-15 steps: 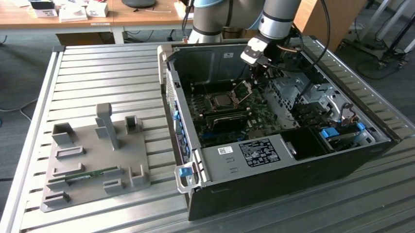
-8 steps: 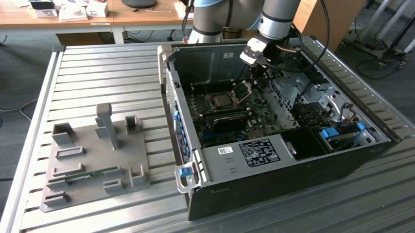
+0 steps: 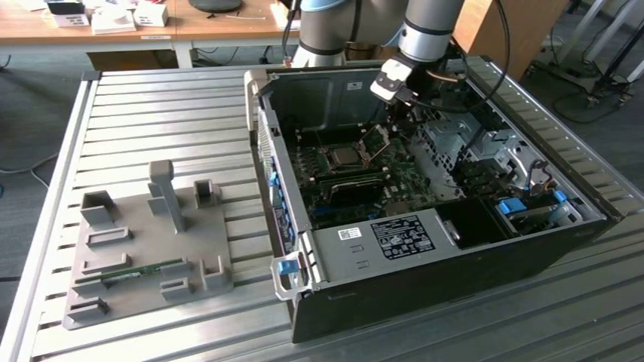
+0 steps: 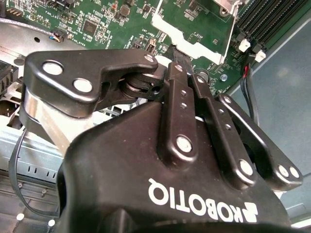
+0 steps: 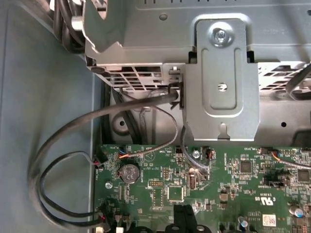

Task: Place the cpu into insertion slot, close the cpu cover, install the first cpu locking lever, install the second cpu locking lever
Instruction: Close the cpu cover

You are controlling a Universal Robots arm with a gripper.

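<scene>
Exterior view: the arm reaches down into an open case [image 3: 433, 279] lying on a slatted table [image 3: 151, 113]. The cpu [image 3: 348, 156] sits flat in the slot [image 3: 330, 161] on the green board [image 3: 403, 170], silver top facing up. The cover [image 3: 379, 142] stands raised on its hinge just beside the slot, on the exterior view's right, and is not closed over the cpu. The gripper [image 3: 400, 113] hangs right beside the cover. A grey fixture [image 3: 151, 241] lies on the table, well apart from the case, on the exterior view's left.

Second wrist view: the gripper [image 4: 176, 56] has its fingers [image 4: 177, 97] drawn narrow, close together. Their tips meet the edge of the cover [image 4: 199, 48]. Whether they pinch the plate cannot be told.

First wrist view: the board [image 5: 218, 179] carries a coin cell [image 5: 129, 171]. A grey bracket [image 5: 226, 87] sits above it, and black cables [image 5: 58, 145] loop alongside.
</scene>
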